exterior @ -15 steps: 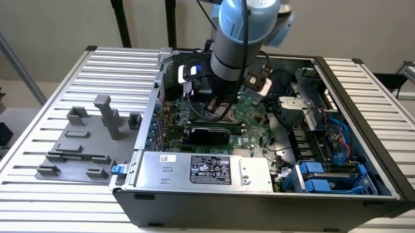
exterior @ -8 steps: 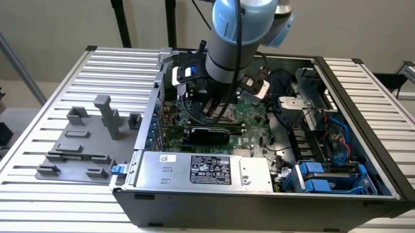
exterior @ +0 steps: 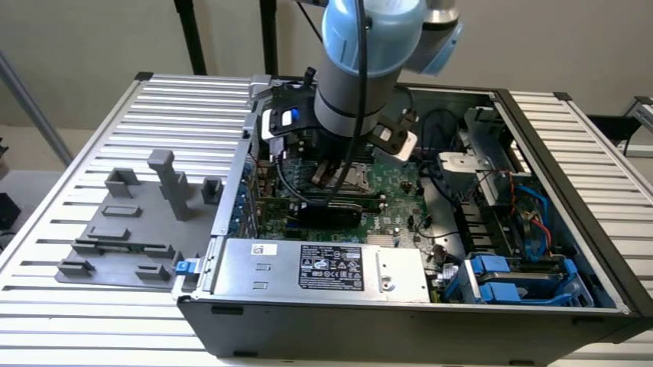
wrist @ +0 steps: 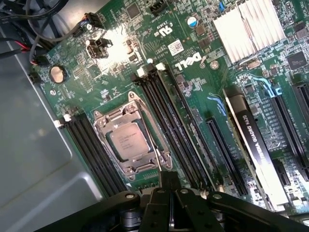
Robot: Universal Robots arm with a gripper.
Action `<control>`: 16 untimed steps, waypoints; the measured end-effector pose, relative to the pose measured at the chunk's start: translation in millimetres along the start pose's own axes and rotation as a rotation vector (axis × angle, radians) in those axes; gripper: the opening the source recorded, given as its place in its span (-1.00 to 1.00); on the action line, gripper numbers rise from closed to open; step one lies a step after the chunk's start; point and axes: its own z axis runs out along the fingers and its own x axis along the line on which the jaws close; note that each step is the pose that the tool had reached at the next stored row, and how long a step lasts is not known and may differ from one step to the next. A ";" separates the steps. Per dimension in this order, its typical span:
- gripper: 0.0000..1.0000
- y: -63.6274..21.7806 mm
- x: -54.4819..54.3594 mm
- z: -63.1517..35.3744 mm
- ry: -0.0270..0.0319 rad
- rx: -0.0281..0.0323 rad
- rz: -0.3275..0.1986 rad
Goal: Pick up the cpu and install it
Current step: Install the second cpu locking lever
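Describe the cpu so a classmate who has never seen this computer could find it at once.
Start at the green motherboard inside the open case. Between its banks of long black memory slots sits a metal socket frame. The cpu lies inside it: a small, flat, silver-grey square with printed text, unlike the ribbed heatsink.

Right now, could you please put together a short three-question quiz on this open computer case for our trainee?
1. True or false: the cpu lies inside the metal socket frame on the motherboard.
2. What touches the cpu? A) the gripper B) a cable C) nothing
3. Fill in: the brand printed in white on the motherboard is ____.

Key: 1 true. 2 C; the shut gripper holds nothing and sits apart from the cpu. 3 Dell.
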 end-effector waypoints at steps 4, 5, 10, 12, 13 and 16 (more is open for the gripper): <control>-0.79 -1.3 0.5 2.1 0.0001 0.0000 0.000; -0.79 -1.3 0.5 3.1 0.0003 -0.0001 0.000; -0.79 -1.9 0.1 11.4 0.0004 -0.0009 0.000; -0.79 -2.6 0.8 15.3 0.0004 -0.0010 0.000; -0.79 -2.9 1.3 17.2 0.0005 -0.0013 -0.001; -0.79 -3.3 2.2 23.5 0.0005 -0.0020 0.000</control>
